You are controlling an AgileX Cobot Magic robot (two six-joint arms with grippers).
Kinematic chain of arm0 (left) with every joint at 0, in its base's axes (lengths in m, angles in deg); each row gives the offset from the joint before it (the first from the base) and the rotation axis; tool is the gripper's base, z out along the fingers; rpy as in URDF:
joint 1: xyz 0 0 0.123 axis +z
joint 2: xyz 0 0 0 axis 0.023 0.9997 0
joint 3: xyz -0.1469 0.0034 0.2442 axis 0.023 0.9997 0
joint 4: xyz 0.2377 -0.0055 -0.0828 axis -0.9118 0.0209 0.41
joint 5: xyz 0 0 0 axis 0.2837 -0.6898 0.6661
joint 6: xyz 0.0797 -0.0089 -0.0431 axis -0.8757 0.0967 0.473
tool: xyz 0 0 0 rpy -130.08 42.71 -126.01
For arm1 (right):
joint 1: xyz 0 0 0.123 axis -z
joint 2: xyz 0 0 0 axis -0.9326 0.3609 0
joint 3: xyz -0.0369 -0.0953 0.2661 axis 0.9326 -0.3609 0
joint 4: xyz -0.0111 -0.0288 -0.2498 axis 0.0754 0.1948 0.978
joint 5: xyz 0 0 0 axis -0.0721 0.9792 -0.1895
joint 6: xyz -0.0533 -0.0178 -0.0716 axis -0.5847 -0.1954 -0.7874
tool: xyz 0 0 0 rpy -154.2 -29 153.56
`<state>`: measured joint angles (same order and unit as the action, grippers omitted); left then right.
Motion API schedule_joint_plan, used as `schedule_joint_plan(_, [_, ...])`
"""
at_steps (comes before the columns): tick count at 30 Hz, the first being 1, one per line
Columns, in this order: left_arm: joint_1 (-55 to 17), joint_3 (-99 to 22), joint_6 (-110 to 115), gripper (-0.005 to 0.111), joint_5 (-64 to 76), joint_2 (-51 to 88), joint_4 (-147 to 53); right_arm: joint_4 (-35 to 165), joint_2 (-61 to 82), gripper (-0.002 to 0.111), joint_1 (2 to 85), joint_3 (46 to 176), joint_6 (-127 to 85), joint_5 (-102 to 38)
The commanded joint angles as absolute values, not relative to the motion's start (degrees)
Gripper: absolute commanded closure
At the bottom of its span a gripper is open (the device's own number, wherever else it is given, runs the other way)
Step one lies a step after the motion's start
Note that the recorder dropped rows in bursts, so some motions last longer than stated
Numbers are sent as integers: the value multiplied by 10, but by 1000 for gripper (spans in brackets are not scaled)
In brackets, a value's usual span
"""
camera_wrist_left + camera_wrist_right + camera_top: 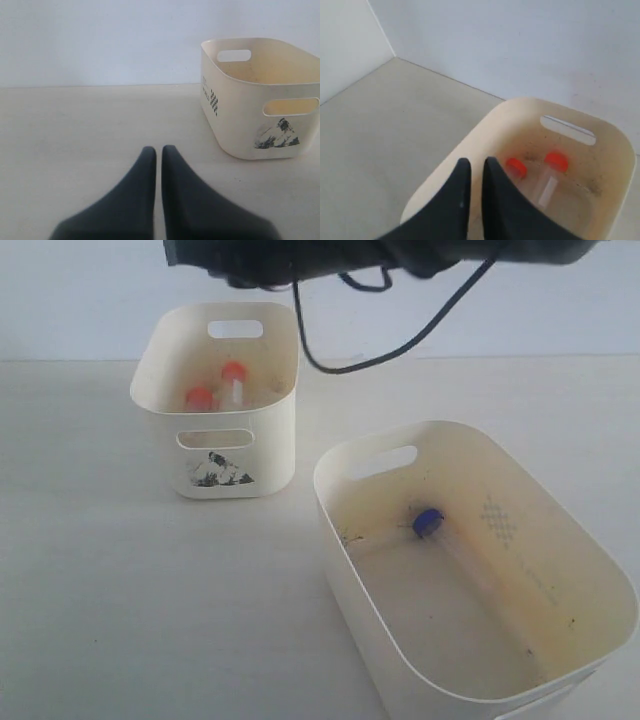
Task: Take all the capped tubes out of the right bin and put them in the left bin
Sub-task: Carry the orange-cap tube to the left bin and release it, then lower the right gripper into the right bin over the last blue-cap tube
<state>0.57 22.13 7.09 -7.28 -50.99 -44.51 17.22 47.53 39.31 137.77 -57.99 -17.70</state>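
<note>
The left bin (pixel 272 445), the smaller tub with a torn sticker, holds two orange-capped tubes (pixel 199 398) (pixel 233 372). In the right wrist view those tubes (pixel 516 167) (pixel 555 161) lie on the floor of the left bin (pixel 485 125). My right gripper (pixel 477 162) hovers over that bin's near rim, shut, with nothing between its fingers. One blue-capped tube (pixel 428 521) lies against the far wall of the right bin (pixel 345 570). No second blue tube shows. My left gripper (pixel 159 149) is shut and empty, low over the table, to one side of the left bin (pixel 240 125).
A dark arm (pixel 330 255) and its black cable (pixel 400 345) hang across the top of the exterior view, above the left bin. Both bins stand on a pale tabletop (pixel 120 590) in front of a white wall.
</note>
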Motion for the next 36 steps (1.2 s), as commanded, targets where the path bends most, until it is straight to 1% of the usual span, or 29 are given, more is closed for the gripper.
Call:
schedule_joint_plan(1, [7,220,75,102,-72,-512,-446,244,399,107,436,1385,-598,-36])
schedule_joint_plan(7, [7,220,75,102,-72,-512,-446,348,304,107,493,1385,-601,169])
schedule_joint_plan(10, [7,220,75,102,-72,-512,-446,356,265,107,513,1385,-595,252])
schedule_joint_plan(15, [7,220,75,102,-72,-512,-446,335,236,107,517,1385,-560,378])
schedule_joint_plan(22, [7,220,75,102,-72,-512,-446,224,233,107,508,1350,-521,384])
schedule_joint_plan(24, [7,220,75,102,-72,-512,-446,240,233,107,486,1326,-518,384])
schedule_joint_plan(27, [7,220,75,102,-72,-512,-446,309,233,107,422,1285,-505,384])
schedule_joint_plan(30, [7,220,75,102,-72,-512,-446,459,233,107,338,1246,-408,384])
schedule_joint_plan(31, [7,220,75,102,-72,-512,-446,562,233,107,299,1231,-326,384])
schedule_joint_plan(33, [7,220,75,102,-72,-512,-446,748,235,107,251,1209,-188,384])
schedule_joint_plan(34, [7,220,75,102,-72,-512,-446,856,235,107,220,1197,-75,382])
schedule_joint_plan(36, [7,220,75,102,-72,-512,-446,988,235,107,186,1179,64,384])
